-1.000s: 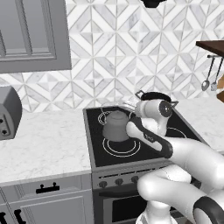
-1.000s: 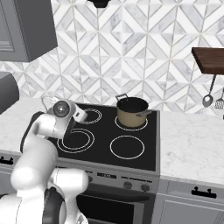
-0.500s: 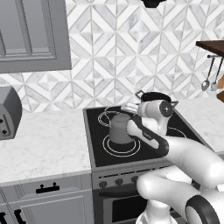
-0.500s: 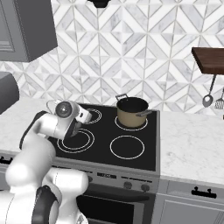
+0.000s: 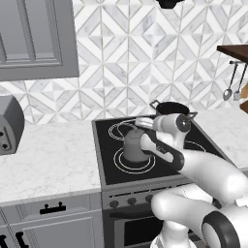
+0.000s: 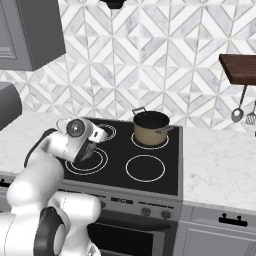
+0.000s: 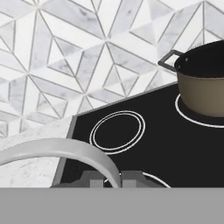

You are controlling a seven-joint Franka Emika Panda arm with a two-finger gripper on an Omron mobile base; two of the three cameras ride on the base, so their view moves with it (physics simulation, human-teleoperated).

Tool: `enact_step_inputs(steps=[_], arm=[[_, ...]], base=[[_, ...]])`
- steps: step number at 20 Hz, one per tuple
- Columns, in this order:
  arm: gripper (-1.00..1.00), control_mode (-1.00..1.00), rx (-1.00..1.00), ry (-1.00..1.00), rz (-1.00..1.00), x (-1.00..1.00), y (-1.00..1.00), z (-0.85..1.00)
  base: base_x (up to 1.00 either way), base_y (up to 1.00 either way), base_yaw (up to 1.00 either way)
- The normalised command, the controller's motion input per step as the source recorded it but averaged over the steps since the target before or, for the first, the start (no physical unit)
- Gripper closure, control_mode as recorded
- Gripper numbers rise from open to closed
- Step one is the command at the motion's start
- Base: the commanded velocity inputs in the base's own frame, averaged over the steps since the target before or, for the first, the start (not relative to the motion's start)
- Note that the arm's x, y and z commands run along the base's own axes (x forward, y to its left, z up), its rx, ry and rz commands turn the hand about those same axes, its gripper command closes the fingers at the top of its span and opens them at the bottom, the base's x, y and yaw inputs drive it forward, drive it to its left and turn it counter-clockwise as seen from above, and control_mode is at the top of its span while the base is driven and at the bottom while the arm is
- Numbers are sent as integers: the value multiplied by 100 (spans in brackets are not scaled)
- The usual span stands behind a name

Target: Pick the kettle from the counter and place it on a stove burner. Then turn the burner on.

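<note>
The dark grey kettle [image 5: 134, 145] stands upright over the stove burner [image 5: 118, 163], the front left double ring of the black cooktop. Its base is at or just above the glass; I cannot tell whether it touches. My gripper [image 5: 138, 127] reaches in from the right and is shut on the kettle's arched wire handle [image 7: 65, 149]. In the hand view that handle curves down between my fingertips [image 7: 94, 177]. In the right base view my arm covers most of the kettle above the same burner [image 6: 101, 162]. The white counter [image 5: 48, 155] lies left of the stove.
A tan two-handled pot [image 5: 170, 109] sits on the rear right burner, close behind my wrist, and shows again [image 7: 203, 83] in the hand view. The rear left burner [image 7: 117, 131] is bare. A toaster [image 5: 9, 123] stands at far left. Utensils [image 5: 232, 87] hang under the right shelf.
The kettle, held in my gripper, has moved down slightly over the front left burner rings. The pot has stayed put.
</note>
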Motion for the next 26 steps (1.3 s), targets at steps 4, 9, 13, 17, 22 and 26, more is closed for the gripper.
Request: enact_step_inputs(steps=[4,9,13,17,22,26], arm=[[100,-100,-2,0,0,12,-4,-22],[100,-100,-3,0,0,30,0,-26],[100,-100,-2,0,0,24,0,-28],[100,-100,-3,0,0,16,0,-28],[100,-100,-3,0,0,11,0,-23],[100,-100,-2,0,0,9,0,-18]], base=[[0,0,0],[0,0,0],[0,0,0],[0,0,0],[0,0,0],[0,0,0]])
